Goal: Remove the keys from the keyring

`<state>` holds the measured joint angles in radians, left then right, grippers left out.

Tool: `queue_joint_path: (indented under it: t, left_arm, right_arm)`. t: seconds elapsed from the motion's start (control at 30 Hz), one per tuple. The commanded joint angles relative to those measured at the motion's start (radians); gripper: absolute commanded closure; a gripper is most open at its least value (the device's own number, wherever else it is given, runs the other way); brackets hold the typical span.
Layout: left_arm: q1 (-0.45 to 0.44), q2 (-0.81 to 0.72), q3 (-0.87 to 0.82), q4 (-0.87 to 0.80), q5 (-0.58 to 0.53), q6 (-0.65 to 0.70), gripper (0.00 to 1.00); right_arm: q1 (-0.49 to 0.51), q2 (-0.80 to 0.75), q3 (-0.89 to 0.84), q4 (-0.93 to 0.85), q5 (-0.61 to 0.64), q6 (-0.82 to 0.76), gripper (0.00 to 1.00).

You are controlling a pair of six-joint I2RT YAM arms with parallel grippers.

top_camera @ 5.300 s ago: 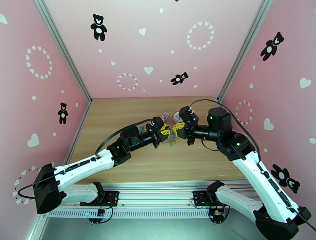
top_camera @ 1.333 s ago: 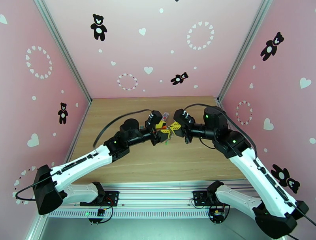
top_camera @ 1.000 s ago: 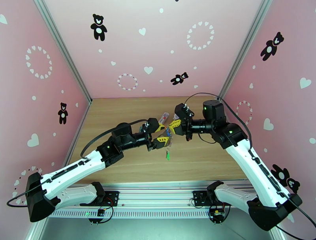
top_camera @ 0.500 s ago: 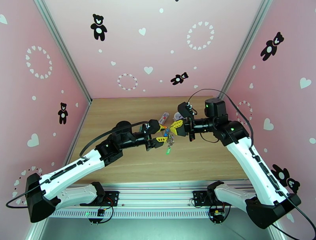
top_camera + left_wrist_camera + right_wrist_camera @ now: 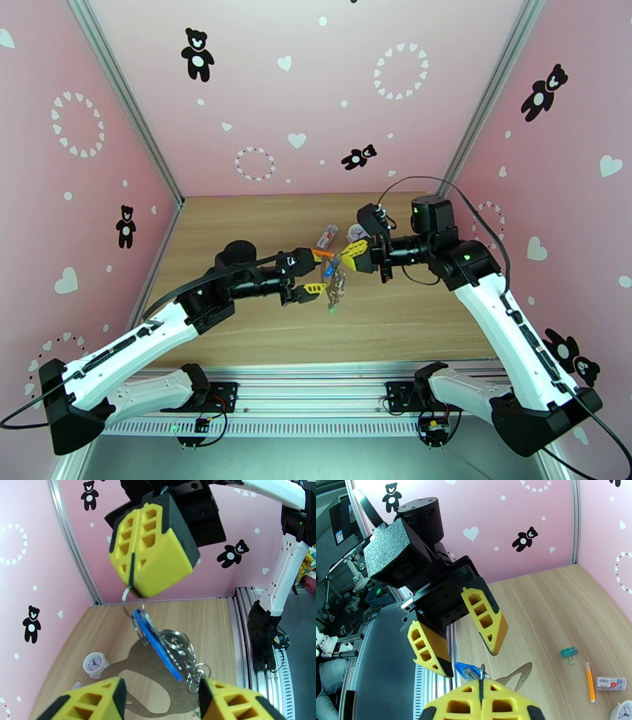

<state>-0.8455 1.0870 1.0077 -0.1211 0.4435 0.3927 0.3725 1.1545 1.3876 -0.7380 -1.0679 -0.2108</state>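
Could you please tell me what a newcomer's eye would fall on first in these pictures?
First, the keyring hanging in mid-air above the middle of the wooden table. Its top ring is pinched in the shut right gripper, and a blue key dangles from it. Facing it, the left gripper stands with its fingers open. All around, pink walls carry black teddy bears.
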Motion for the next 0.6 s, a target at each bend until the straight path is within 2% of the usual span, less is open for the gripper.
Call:
queue_joint_path:
  t: [0.0, 0.1, 0.2, 0.37, 0.57]
  left_arm:
    - [0.009, 0.012, 0.034, -0.018, -0.069, 0.047, 0.46]
    - [0.019, 0.009, 0.025, -0.008, -0.113, 0.066, 0.46]
    - [0.026, 0.010, 0.026, 0.011, -0.112, 0.060, 0.46]
    - [0.027, 0.069, 0.074, 0.033, -0.009, 0.036, 0.45]
    - [0.022, 0.114, 0.087, 0.119, 0.061, -0.014, 0.48]
  right_arm:
    - [-0.003, -0.013, 0.014, -0.006, -0.023, -0.032, 1.00]
    - [-0.003, -0.025, 0.022, -0.027, -0.008, -0.072, 1.00]
    - [-0.003, -0.026, 0.023, -0.042, 0.011, -0.110, 1.00]
    - [-0.001, -0.009, 0.027, -0.031, -0.028, -0.133, 1.00]
    - [0.011, 0.003, 0.019, 0.001, -0.045, -0.150, 1.00]
